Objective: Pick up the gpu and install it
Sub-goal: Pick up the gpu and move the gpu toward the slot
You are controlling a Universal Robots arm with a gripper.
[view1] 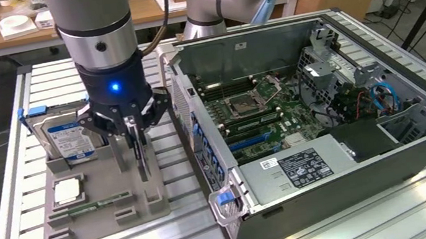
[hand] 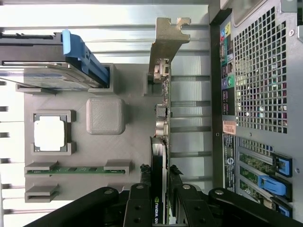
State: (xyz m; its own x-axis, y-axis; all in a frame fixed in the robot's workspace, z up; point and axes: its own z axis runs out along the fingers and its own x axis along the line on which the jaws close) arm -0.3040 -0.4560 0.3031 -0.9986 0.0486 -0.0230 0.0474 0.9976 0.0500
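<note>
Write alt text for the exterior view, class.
The gripper holds the gpu above a grey holder. A hard drive stands in the holder, and an open case lies to the exterior view's right.

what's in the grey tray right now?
In the tray: hard drive, CPU, and green memory stick. The gpu is held above the tray by the gripper. The gripper covers the gpu's upper part.

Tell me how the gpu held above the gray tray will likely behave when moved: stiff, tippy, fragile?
The gpu looks like a rigid board with a metal bracket, so probably stiff. Set down on its thin edge, it would likely tip without support. Exposed components along its edge suggest fragility.
</note>
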